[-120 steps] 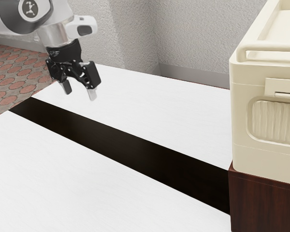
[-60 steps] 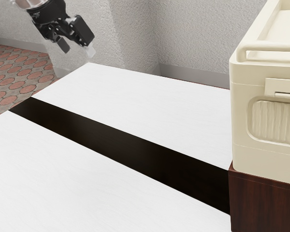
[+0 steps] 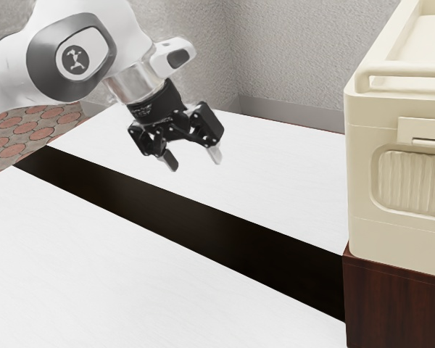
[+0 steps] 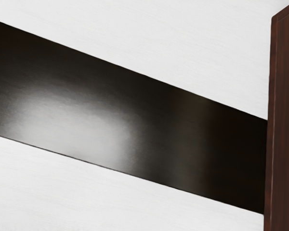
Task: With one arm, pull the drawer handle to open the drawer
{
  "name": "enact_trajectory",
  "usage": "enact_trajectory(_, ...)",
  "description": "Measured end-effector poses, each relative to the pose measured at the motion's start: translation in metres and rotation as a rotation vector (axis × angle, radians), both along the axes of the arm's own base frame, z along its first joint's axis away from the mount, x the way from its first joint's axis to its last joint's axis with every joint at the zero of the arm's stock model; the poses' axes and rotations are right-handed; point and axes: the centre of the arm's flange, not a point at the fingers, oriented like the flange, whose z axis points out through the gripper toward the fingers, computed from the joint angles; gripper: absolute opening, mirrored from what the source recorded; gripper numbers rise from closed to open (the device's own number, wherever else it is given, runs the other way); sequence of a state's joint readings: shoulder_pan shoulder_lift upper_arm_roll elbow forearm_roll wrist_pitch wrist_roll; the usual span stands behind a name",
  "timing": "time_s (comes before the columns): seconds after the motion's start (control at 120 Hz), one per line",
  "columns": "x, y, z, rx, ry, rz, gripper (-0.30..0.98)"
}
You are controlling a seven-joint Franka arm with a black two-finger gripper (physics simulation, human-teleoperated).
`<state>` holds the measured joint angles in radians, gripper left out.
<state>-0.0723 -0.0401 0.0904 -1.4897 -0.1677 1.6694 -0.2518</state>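
Observation:
My gripper (image 3: 193, 158) hangs over the white table, its two fingers apart with nothing between them. Well away from it, at the exterior view's right edge, stands a cream box-shaped unit (image 3: 361, 174). Its front has a ribbed panel (image 3: 413, 181) and, above that, a flat slotted plate (image 3: 420, 129); I cannot tell whether either is the drawer or its handle. The unit rests on a dark reddish wood base (image 3: 391, 304). In the wrist view, the side of that wood base (image 4: 285, 120) is visible.
A white tabletop (image 3: 130, 268) with a dark strip (image 3: 203, 223) across it lies below the arm. The same dark strip (image 4: 183, 139) crosses the wrist view and meets the wood base. Textured walls (image 3: 304, 51) stand behind the table.
My hand first rose toward the exterior view's upper left, then came down and over toward its right, nearer the cream unit. The unit has not moved.

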Motion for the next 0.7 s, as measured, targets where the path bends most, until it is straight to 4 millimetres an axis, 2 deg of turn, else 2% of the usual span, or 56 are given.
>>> enact_trajectory(0.033, 0.002, -0.003, -0.020, -0.025, 0.011, 0.028, 0.67)
enact_trajectory(0.075, 0.003, -0.010, -0.034, -0.057, 0.007, 0.058, 0.67)
enact_trajectory(0.25, 0.009, -0.064, -0.054, -0.138, -0.049, 0.103, 0.66)
enact_trajectory(0.3, 0.020, -0.073, -0.067, -0.150, -0.057, 0.125, 0.66)
enact_trajectory(0.408, 0.050, -0.090, -0.079, -0.173, -0.089, 0.168, 0.65)
enact_trajectory(0.492, 0.060, -0.096, -0.084, -0.188, -0.103, 0.199, 0.65)
enact_trajectory(0.633, 0.084, -0.088, -0.088, -0.208, -0.127, 0.267, 0.64)
enact_trajectory(0.7, 0.094, -0.090, -0.090, -0.214, -0.134, 0.280, 0.65)
